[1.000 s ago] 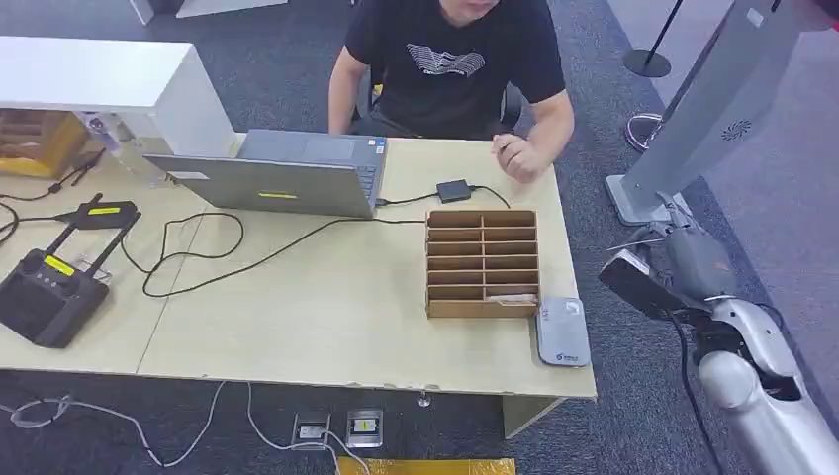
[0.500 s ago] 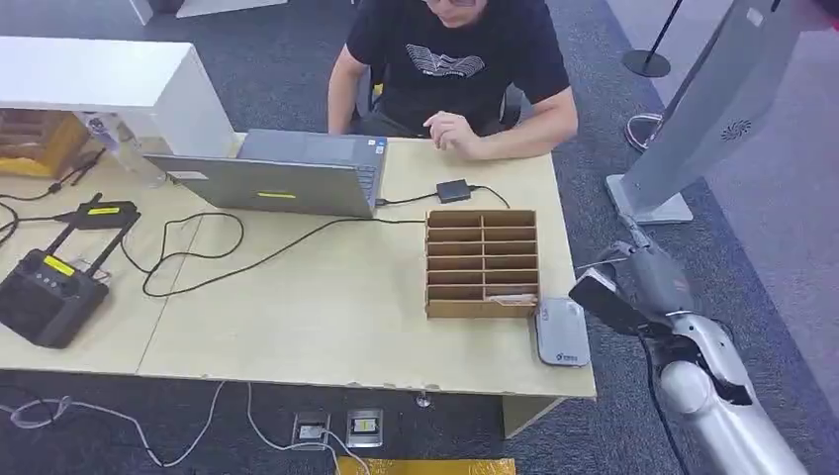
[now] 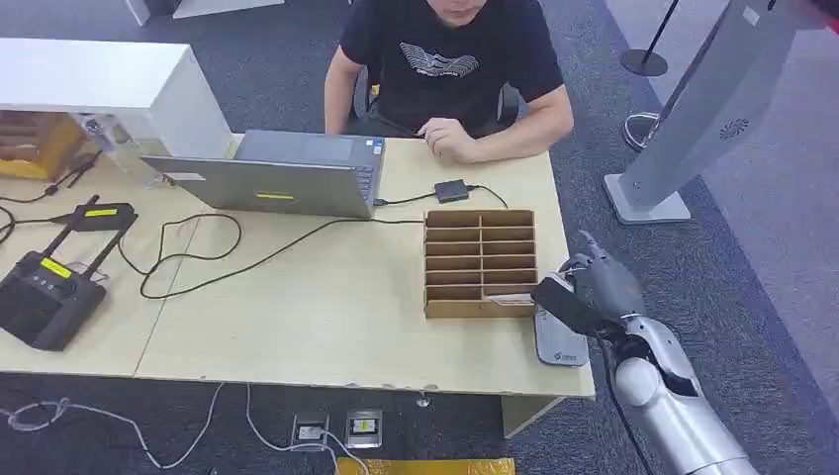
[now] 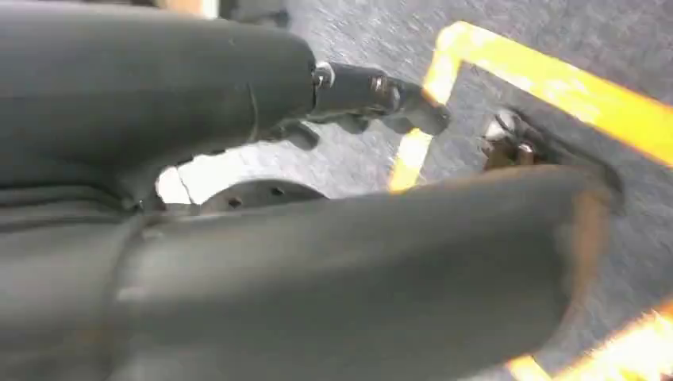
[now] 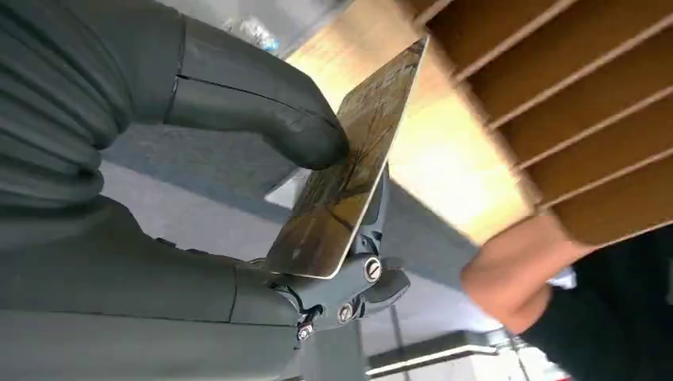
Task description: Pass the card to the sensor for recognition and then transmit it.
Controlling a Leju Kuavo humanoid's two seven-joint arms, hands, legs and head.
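Head view: the right hand sits at the table's right edge, just beside the wooden rack and over the top of the grey sensor, which lies flat near the table's front right corner. The card is too small to make out here. A person sits at the far side in a black shirt, one hand resting on the table close to a small black adapter. An open laptop stands left of the rack, with a cable looping across the table from the adapter. A black controller with antennas lies at the left edge. A grey kiosk stand rises from the carpet on the right.

Left wrist view: the left hand appears as blurred dark shapes over grey carpet crossed by yellow tape. I cannot tell whether its fingers are open or closed.

Right wrist view: the right hand pinches the card between the thumb and the fingers behind it. The card is gold-brown and glossy, tilted, its far corner up near the rack's slots. The person's arm shows past the rack.
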